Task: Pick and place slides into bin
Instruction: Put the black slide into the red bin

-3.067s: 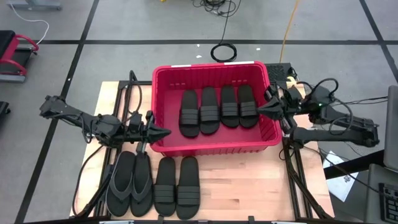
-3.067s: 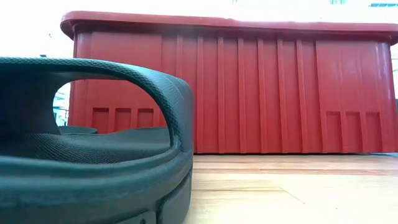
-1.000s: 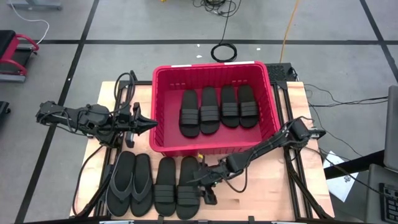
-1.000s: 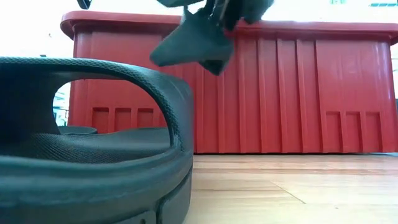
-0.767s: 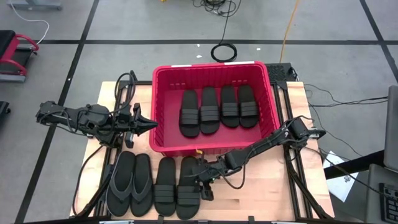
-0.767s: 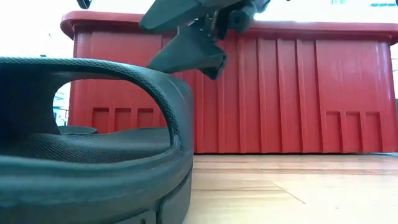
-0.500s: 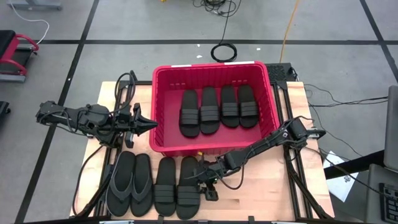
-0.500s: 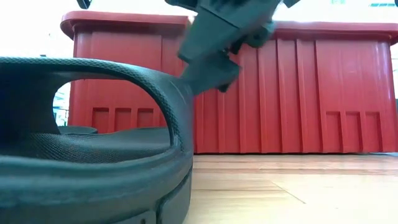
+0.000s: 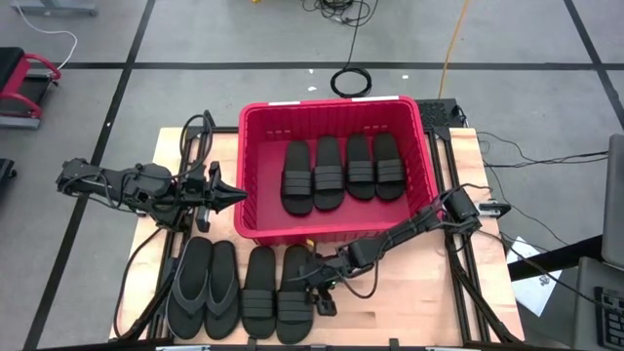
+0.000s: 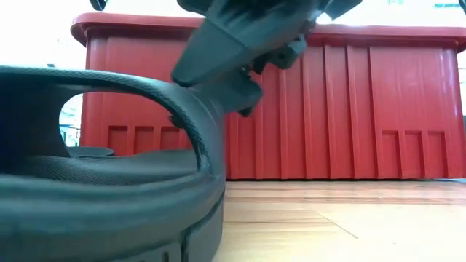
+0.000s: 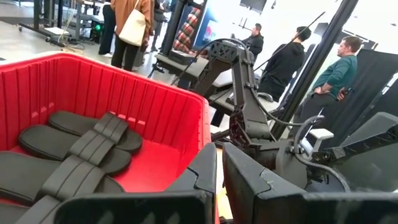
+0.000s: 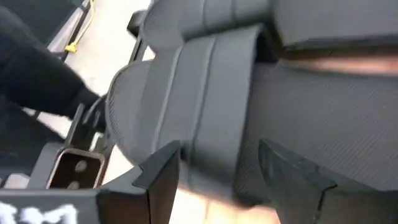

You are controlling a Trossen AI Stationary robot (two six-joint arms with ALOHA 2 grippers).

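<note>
The red bin [image 9: 246, 166] stands at the table's far middle with several black slides [image 9: 341, 171] lying flat in it. Near the front edge lie two thong flip-flops [image 9: 203, 288] and two strapped slides [image 9: 259, 292], soles down. My right gripper [image 9: 319, 290] is open at the rightmost slide [image 9: 292, 302]. It slants down from the table's right. One finger stands on the near side and one on the far side of that slide's ribbed strap [image 12: 211, 106]. My left gripper [image 9: 239, 196] is shut and level beside the bin's left wall, holding nothing. My right gripper stands astride the rightmost slide's strap [image 10: 186, 91], near its right-hand end. The strap runs between the two open fingers [image 12: 158, 171]. I cannot tell whether a finger touches it. The slide lies flat on the table.
Bare wood [image 9: 409, 297] lies to the right of the slides on the table. The bin's near wall [image 10: 328, 116] stands close behind the right gripper. Several people [image 11: 292, 59] stand in the room beyond the table. A cable coil [image 9: 349, 81] lies on the floor behind the bin.
My right gripper has sunk toward the rightmost slide's strap, opening, until its fingers stand on either side of the strap.
</note>
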